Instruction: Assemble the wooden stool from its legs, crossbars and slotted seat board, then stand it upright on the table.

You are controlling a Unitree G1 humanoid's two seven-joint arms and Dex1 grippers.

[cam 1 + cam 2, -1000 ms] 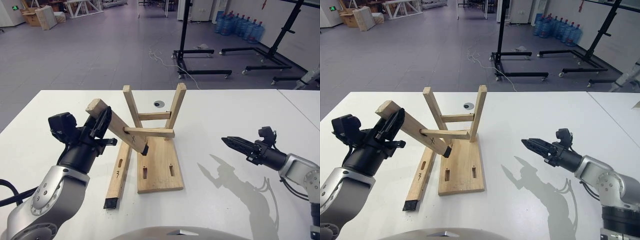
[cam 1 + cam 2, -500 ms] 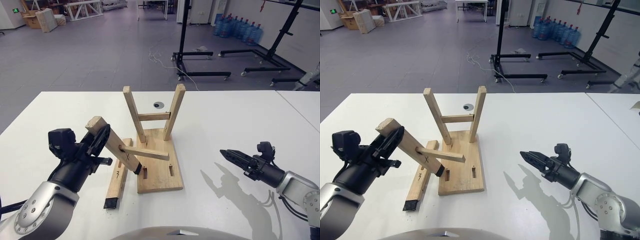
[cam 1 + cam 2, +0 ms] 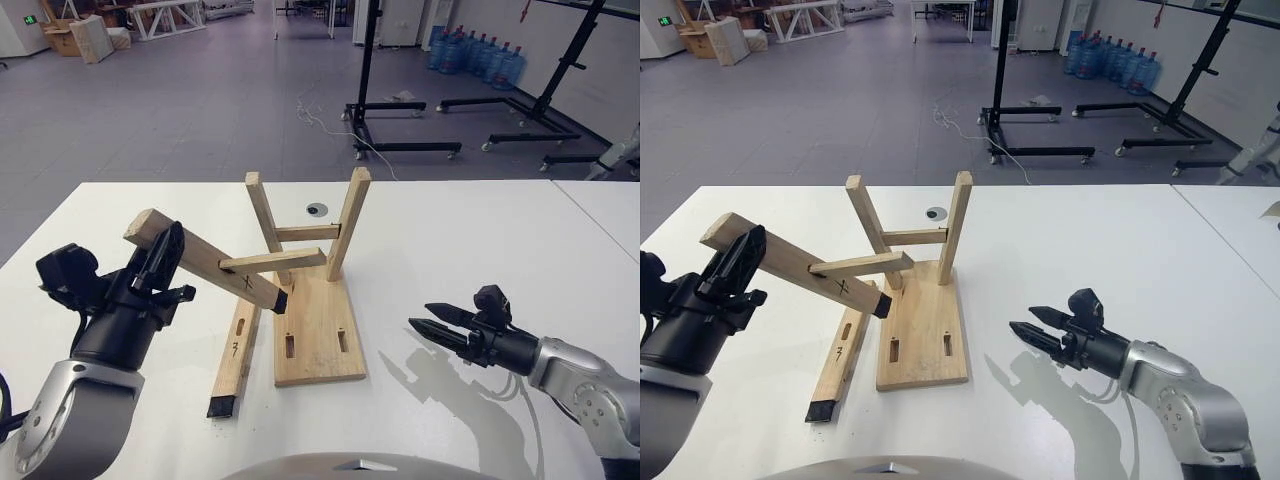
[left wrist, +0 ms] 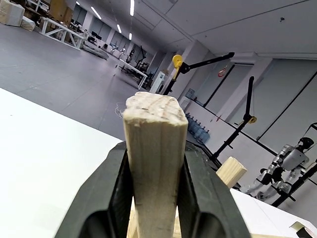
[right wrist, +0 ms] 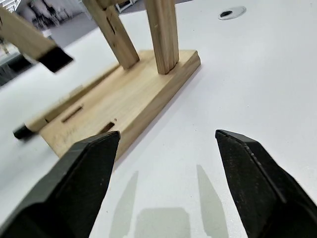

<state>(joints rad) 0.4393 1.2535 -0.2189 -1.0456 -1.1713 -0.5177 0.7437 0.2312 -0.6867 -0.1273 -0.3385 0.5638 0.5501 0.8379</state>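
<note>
The slotted seat board (image 3: 318,312) lies flat mid-table. Two legs (image 3: 348,222) stand in its far slots, joined by a short crossbar (image 3: 308,232). My left gripper (image 3: 163,255) is shut on another leg (image 3: 215,264), held tilted above the table left of the board. A crossbar (image 3: 272,262) sticks out of that leg toward the standing legs, and the leg's black-capped end hangs over the board's left edge. A further leg (image 3: 235,352) lies on the table along the board's left side. My right gripper (image 3: 420,316) hovers open just right of the board, fingers (image 5: 89,168) spread wide.
A round hole (image 3: 317,209) sits in the tabletop behind the stool parts. The white table (image 3: 470,240) has free room to the right and near the front. A second table (image 3: 610,200) adjoins at far right. Black wheeled stands (image 3: 400,110) are on the floor beyond.
My left gripper dipped the leg and its crossbar toward the board, then drew back left and lifted it. My right gripper has moved left, closer to the board.
</note>
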